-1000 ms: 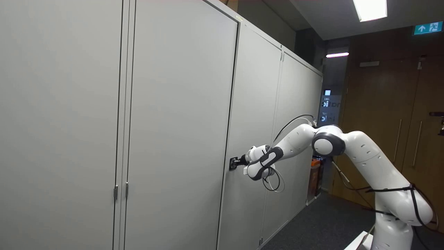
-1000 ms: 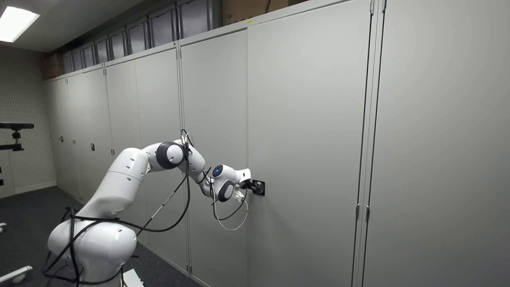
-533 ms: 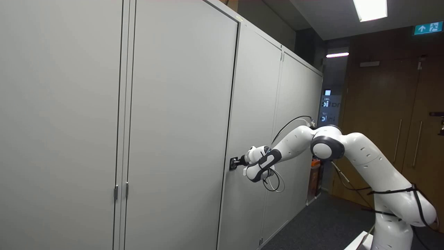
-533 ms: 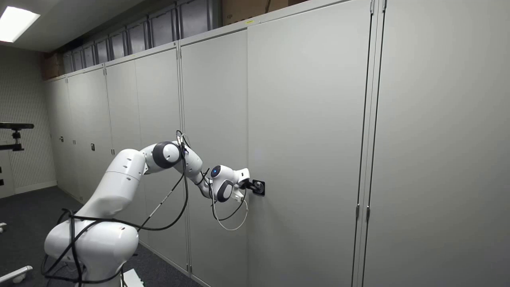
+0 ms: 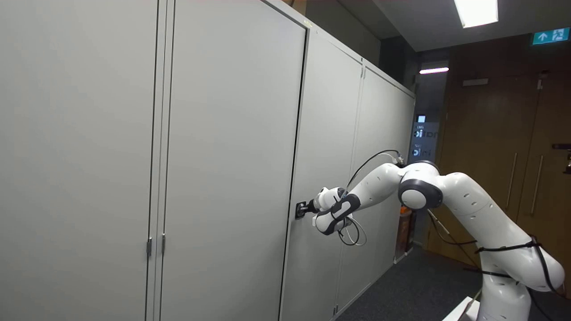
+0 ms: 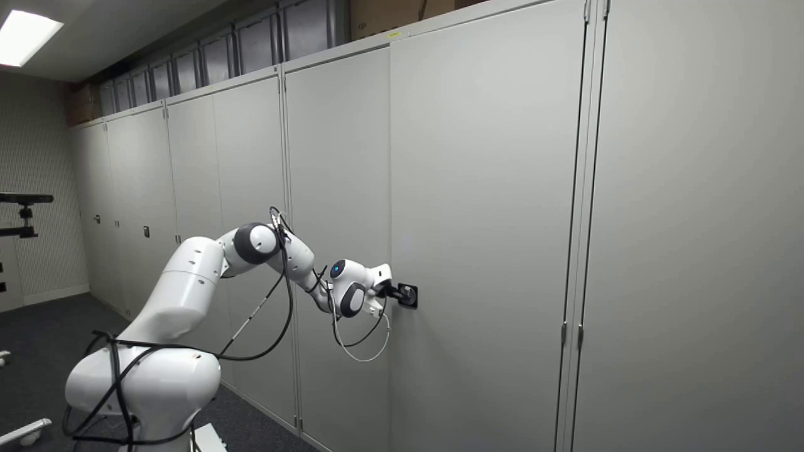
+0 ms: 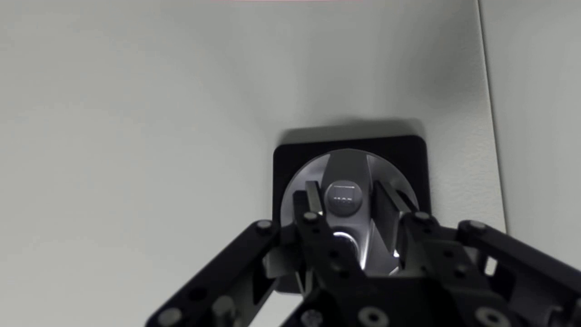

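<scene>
Black fingers [image 7: 386, 213], narrowly apart, in a grip on the silver handle [image 7: 345, 200] of a grey cabinet door [image 7: 150, 150].

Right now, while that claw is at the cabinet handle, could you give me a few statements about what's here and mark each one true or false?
1. The claw is closed on a silver-grey handle. True.
2. The handle's backing plate is round and white. False: the plate is black and squarish.
3. Grey bins stand on top of the cabinets. True.
4. The green sign hangs lower than the claw. False: the sign is high up, well above the claw.
5. The robot arm is mostly white. True.
6. The cabinets are bright red. False: they are pale grey.
</scene>
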Controlling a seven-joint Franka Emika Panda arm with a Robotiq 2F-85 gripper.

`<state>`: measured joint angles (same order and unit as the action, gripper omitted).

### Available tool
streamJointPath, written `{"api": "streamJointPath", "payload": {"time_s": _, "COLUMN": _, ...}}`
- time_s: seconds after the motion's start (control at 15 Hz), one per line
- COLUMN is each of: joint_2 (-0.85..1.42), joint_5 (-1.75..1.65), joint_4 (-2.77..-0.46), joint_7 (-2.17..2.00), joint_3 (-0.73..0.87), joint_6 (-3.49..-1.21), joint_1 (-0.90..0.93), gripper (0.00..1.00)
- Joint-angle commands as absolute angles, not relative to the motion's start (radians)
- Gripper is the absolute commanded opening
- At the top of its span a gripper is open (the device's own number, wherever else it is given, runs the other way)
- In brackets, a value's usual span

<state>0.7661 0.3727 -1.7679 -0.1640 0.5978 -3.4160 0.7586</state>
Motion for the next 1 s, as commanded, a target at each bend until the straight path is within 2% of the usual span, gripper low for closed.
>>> {"api": "streamJointPath", "payload": {"time_s": 0.0, "joint_2": 0.795, "joint_5": 0.411, "joint_4": -1.767, "joint_7": -0.165, "joint_3": 0.686, "joint_6": -3.359, "joint_1": 0.809, "gripper": 0.10}}
{"api": "streamJointPath", "payload": {"time_s": 0.93, "joint_2": 0.807, "joint_5": 0.404, "joint_4": -1.769, "joint_7": -0.177, "joint_3": 0.744, "joint_6": -3.305, "joint_1": 0.855, "gripper": 0.10}}
